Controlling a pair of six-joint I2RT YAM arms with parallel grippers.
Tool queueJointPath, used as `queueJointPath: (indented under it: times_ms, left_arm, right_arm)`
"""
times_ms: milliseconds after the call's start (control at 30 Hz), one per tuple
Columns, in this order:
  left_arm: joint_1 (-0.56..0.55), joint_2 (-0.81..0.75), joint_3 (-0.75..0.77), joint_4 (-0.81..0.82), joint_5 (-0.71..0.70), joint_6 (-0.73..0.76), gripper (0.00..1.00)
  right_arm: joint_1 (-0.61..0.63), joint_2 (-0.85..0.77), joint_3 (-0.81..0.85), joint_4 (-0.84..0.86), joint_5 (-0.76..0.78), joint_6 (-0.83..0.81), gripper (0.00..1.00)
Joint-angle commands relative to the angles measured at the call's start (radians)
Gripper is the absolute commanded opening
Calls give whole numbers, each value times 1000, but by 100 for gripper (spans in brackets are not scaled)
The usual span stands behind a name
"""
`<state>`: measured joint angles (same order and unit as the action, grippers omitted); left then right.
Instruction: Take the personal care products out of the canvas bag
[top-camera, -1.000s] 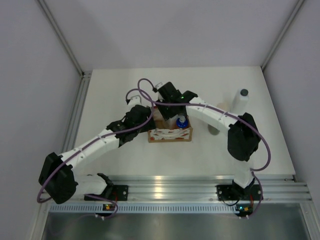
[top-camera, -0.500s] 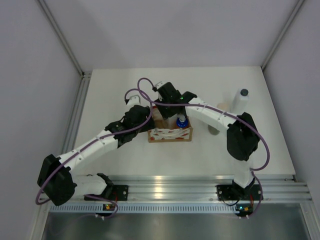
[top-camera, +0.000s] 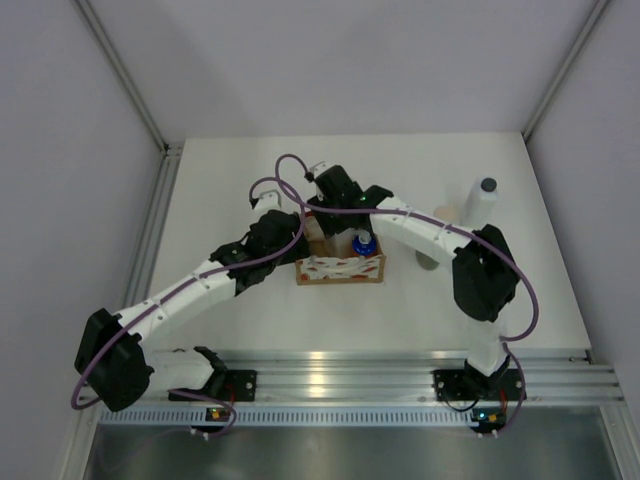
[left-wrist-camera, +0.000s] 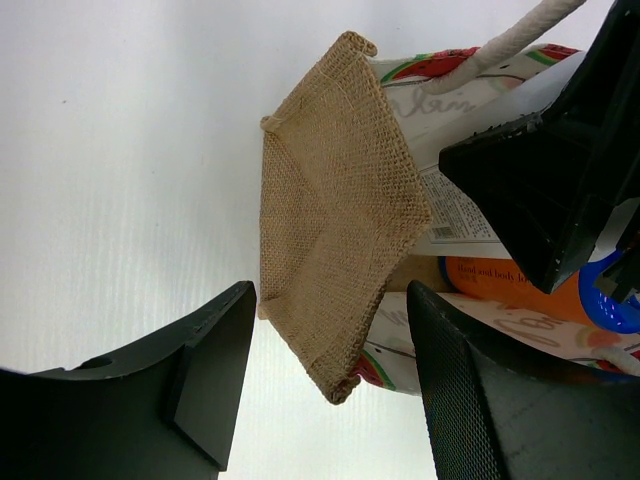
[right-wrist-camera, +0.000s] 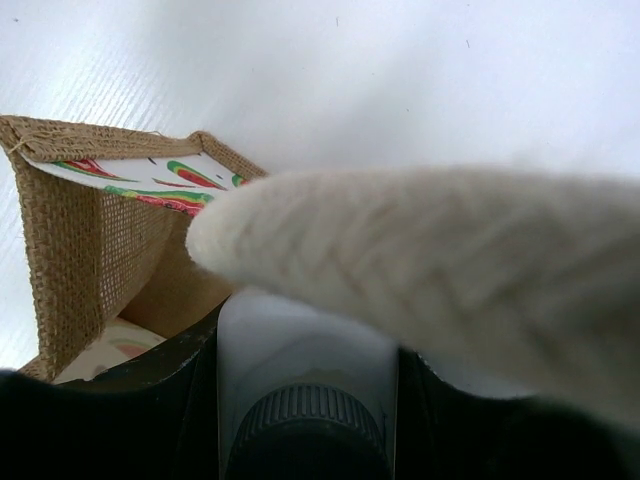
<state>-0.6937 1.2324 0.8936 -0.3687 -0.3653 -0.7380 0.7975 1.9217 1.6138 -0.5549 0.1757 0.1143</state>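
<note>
White table (top-camera: 230, 200), canvas bag (top-camera: 340, 267) holding orange bottle (top-camera: 362, 243), white bottle (right-wrist-camera: 305, 375).

Rough woven burlap canvas bag (left-wrist-camera: 335, 215)

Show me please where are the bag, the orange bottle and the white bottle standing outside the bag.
bag (top-camera: 340, 268), top external view, on its patterned near side.
orange bottle (top-camera: 363, 241), top external view, on its blue top.
white bottle (top-camera: 480, 204), top external view, on its white body under the dark cap.
</note>
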Motion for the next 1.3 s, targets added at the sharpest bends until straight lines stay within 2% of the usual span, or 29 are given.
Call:
queueJointPath:
  times_ms: [0,200,267,433,467,567,633,667,733,833,1033,1267]
  left_arm:
    - [2,-24,-5,10,-21,8,67]
    - [2,-21,-5,11,-17,5,67]
    - [2,-19,-4,10,-15,5,67]
    - [2,-19,-4,11,-14,6,66]
    - [2,-19,-4,11,-14,8,66]
    - [2,-19,-4,10,-14,8,66]
    - [2,-17,-4,10,-12,6,66]
    - [2,-19,-4,11,-11,5,66]
    - [2,-17,-4,11,-9,6,66]
    - [2,-19,-5,10,-11,11,66]
    - [2,-27,-8,10,-17,15,66]
    - [0,-22,-8,11,-23,6,66]
  right_arm:
    - [8,36,-45,24,4,21,45]
    - [8,14,-98,56,-8,36,47]
    - [9,19,-109,59,-4,42,51]
    - [11,16,-130,82,-7,51,53]
    - [9,16,-130,82,-7,53,58]
    - [11,10,-135,87,-13,62,59]
    - [11,13,-140,95,-18,62,53]
    - [11,13,-143,110,-21,61,45]
    - [12,22,-137,110,-10,62,37]
    - [11,28,-126,115,4,59,29]
    - [19,-4,-120,147,21,44,2]
    - [25,-121,-155,259,31,19,0]
